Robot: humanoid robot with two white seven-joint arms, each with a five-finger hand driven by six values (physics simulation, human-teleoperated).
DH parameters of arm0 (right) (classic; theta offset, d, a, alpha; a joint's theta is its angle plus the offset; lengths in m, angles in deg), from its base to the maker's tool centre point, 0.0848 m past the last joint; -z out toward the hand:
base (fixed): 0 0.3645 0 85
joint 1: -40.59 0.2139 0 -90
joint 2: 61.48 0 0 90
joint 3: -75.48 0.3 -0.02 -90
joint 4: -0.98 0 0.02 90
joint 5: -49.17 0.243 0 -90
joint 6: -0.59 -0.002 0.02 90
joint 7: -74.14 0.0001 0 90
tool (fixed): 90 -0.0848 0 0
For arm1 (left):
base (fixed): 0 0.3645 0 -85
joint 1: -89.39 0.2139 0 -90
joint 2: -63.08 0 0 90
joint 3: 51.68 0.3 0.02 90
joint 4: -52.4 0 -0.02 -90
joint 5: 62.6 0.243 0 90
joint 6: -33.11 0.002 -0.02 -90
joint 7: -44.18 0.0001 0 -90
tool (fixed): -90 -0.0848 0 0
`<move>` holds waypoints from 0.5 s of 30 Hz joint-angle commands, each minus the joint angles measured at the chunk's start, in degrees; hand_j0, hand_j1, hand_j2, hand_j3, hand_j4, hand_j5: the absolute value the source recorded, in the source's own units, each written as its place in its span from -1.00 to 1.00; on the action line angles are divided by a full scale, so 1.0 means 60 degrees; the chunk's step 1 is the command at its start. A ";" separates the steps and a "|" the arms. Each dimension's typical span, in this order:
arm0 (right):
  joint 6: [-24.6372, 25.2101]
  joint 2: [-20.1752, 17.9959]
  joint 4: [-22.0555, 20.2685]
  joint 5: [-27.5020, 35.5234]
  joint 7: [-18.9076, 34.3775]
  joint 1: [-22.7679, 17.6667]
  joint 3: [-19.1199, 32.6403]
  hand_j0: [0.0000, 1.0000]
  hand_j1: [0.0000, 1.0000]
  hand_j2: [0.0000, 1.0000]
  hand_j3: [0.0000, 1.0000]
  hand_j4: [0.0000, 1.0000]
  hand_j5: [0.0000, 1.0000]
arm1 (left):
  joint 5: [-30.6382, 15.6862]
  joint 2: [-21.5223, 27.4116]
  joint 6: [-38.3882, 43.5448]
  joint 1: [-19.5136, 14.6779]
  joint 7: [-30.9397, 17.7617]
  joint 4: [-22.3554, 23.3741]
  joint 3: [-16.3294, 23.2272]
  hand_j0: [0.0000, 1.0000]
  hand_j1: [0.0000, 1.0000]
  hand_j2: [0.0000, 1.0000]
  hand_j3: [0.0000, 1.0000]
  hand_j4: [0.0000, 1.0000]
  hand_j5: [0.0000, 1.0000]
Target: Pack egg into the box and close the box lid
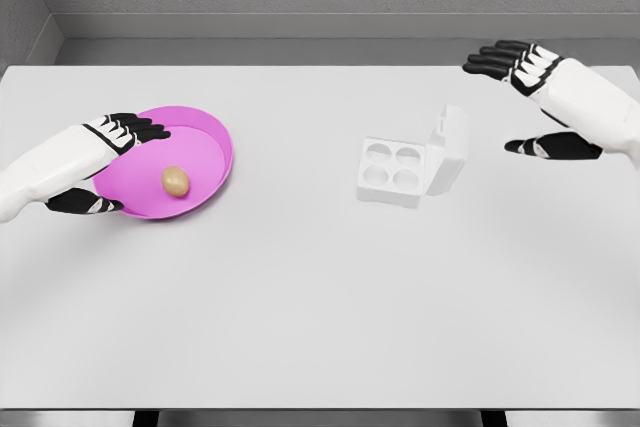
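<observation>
The white worktop [300,317] fills the lower frame, bare near its front edge. At middle left, the left hand [105,162] hovers by the rim of a pink bowl [215,142], fingers spread and holding nothing. A tan egg [176,181] lies inside that bowl. Right of centre sits a white box [392,172] with four hollow cups, its lid [449,147] standing upright. In the upper right, the right hand [530,97] hangs apart from the box, fingers spread.
</observation>
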 commanded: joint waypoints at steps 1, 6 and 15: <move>-0.0024 -0.0191 -0.0035 0.0049 0.0046 0.0000 -0.0099 1.00 1.00 1.00 1.00 1.00 1.00 | -0.0054 0.0016 0.0020 0.0000 0.0005 -0.0002 -0.0002 1.00 1.00 1.00 1.00 1.00 1.00; -0.0024 -0.0205 0.0038 0.0049 0.0061 0.0000 -0.0055 1.00 1.00 1.00 1.00 1.00 1.00 | 0.0107 -0.0057 0.0020 0.0029 -0.0009 -0.0002 0.0013 1.00 1.00 1.00 1.00 1.00 1.00; -0.0024 -0.0029 0.1693 -0.0009 0.3474 0.0630 -0.0011 1.00 1.00 1.00 1.00 1.00 1.00 | -0.0097 0.0968 0.0020 -0.2650 -0.1902 -0.0252 0.3176 1.00 1.00 1.00 1.00 1.00 1.00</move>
